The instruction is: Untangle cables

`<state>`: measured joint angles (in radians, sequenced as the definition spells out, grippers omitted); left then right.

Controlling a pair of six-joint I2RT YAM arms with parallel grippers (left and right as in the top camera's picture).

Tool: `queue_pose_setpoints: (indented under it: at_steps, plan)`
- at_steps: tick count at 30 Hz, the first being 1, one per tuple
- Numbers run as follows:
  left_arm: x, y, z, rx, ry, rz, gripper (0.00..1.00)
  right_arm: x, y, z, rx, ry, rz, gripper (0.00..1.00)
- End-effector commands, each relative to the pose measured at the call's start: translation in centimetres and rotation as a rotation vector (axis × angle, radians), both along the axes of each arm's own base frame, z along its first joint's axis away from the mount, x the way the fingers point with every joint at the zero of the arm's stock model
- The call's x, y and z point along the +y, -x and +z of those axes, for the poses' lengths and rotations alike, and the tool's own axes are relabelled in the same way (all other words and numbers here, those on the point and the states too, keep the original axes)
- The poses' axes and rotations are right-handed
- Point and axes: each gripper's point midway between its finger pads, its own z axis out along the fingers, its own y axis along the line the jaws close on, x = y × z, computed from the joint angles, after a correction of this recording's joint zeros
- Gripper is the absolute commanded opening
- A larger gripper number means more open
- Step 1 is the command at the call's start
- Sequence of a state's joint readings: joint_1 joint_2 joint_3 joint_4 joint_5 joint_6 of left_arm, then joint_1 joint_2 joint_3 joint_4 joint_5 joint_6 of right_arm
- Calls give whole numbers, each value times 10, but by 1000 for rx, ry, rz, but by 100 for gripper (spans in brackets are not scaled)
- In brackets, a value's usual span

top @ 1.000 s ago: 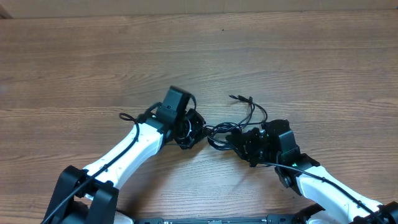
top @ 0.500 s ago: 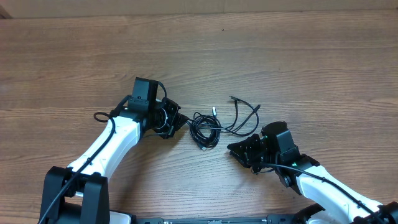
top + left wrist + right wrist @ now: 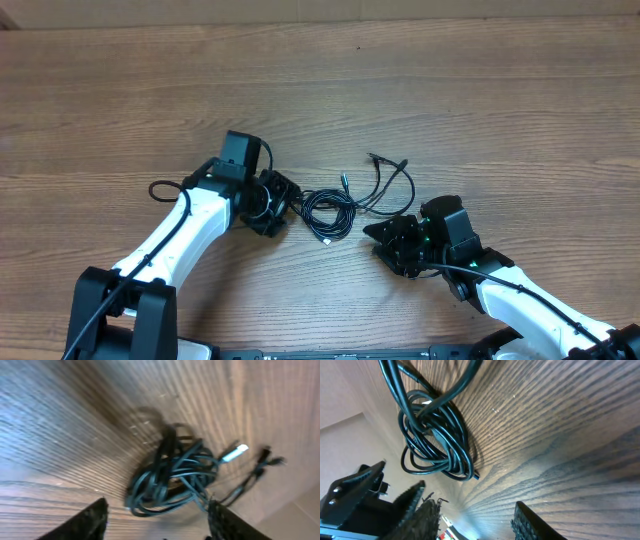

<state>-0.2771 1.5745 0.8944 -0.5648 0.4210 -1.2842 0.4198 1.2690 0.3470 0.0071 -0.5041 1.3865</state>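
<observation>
Centrally, one coiled knot of cables [image 3: 328, 212], left fingers [image 3: 281, 204] apart, right fingers [image 3: 384, 246] apart, both empty.

1. One bench [image 3: 480, 90] with a wood-grain top.
2. Two robot arms, both reaching in from the bench's near edge: the left arm [image 3: 190, 235] and the right arm [image 3: 520, 295].
3. Two grippers, one per arm: the left gripper [image 3: 285, 208] and the right gripper [image 3: 378, 245]. Each shows two fingers in its own wrist view.
4. One coiled bundle of cables [image 3: 328, 212]; how many separate cords are wound into it cannot be counted.
5. Two silvery plug tips [image 3: 235, 453] sticking out of the bundle.
6. Two small dark plug ends [image 3: 372, 156] on the thin strands trailing from the bundle.
</observation>
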Motion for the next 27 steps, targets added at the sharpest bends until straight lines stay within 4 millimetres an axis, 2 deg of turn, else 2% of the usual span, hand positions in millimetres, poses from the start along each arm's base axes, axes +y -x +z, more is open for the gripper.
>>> queue_pose_setpoints:
  at_steps: [1, 4, 7, 8, 11, 14, 16, 17, 18, 19, 23, 25, 27]
  plan:
    - [0, 1, -6, -13, -62, -18, 71, -3, -2, -2, -14, 17, -9, 48]
    - [-4, 3, -9, -33, -118, -41, 71, -3, -1, -2, -13, 16, -9, 49]
    - [-6, 1, -10, -57, -155, -45, 56, -3, -1, -2, -12, 17, -9, 50]
    - [-6, 0, -11, -70, -168, -49, 54, -3, -1, -2, -13, 17, -9, 50]
    - [-12, -1, -17, -93, -212, -71, 41, -3, -1, -2, -12, 17, -9, 50]
    - [-17, 1, -27, -87, -239, -92, 42, -3, -1, -3, -10, 18, -9, 50]
    - [-23, 2, -42, -72, -248, -114, 33, -4, 0, -3, -5, 20, -9, 51]
    - [-25, 2, -46, -68, -250, -120, 22, -4, 0, -3, -5, 20, -9, 51]
    - [-26, 4, -53, -50, -249, -126, 4, -4, 0, -4, -3, 21, -8, 51]
    - [-26, 5, -55, -44, -252, -127, 4, -4, 1, -4, -2, 20, -8, 51]
    - [-25, 1, -45, -61, -221, -124, 4, -3, 1, -3, 0, 15, -3, 51]
    - [-30, -1, -31, -100, -182, -155, 4, -2, 2, -3, 2, 9, 3, 51]
    - [-32, -6, -9, -178, -165, -181, 4, -1, 3, -2, -7, 6, 20, 51]
